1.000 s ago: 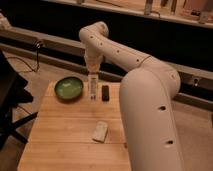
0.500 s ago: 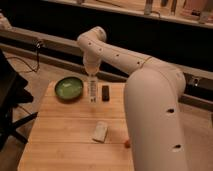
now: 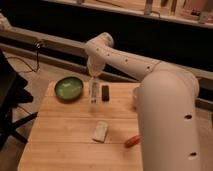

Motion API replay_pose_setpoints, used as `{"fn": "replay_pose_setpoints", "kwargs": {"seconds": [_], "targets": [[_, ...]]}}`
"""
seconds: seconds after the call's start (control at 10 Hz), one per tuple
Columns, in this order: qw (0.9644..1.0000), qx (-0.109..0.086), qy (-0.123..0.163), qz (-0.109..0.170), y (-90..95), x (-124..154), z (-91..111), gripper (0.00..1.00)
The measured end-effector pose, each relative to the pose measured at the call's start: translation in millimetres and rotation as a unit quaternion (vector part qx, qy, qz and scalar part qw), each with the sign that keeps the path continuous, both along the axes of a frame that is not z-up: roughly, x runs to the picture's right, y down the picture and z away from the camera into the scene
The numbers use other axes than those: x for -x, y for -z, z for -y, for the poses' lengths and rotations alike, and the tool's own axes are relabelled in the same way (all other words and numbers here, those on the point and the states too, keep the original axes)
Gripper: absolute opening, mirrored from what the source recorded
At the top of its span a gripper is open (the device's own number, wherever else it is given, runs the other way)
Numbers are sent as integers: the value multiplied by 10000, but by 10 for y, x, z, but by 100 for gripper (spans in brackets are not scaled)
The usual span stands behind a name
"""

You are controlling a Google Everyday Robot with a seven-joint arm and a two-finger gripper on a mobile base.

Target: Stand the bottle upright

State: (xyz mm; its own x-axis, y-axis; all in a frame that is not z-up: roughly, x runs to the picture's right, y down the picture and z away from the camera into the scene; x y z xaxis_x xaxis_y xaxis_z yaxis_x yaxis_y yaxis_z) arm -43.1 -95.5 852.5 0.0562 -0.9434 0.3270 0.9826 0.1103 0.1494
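Observation:
The bottle [image 3: 93, 93] is a slim, whitish, partly clear shape near the back of the wooden table [image 3: 65, 145], between the green bowl [image 3: 68, 88] and a small black block [image 3: 105, 92]. It runs top to bottom in the camera view; I cannot tell whether it stands or lies. My gripper [image 3: 93, 76] hangs down at a slant from the white arm [image 3: 120, 57], right over the bottle's far end, at or touching it.
A flat pale slab [image 3: 100, 131] lies mid-table, and a small orange object [image 3: 132, 141] lies to its right. The arm's large white body [image 3: 167, 120] covers the table's right side. Dark cables and a black object are off the left edge.
The arm's bend above the table has shifted slightly right. The gripper stays over the bottle's far end, and the bottle is in about the same spot.

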Motion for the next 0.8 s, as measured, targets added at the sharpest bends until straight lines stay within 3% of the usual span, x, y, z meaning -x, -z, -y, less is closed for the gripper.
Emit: {"fn": "replay_pose_setpoints", "kwargs": {"seconds": [0.5,0.8], "targets": [[9999,-118,17,7,-49,10,47,0],[9994,-261,206,-39,-63,54,172,0]]}}
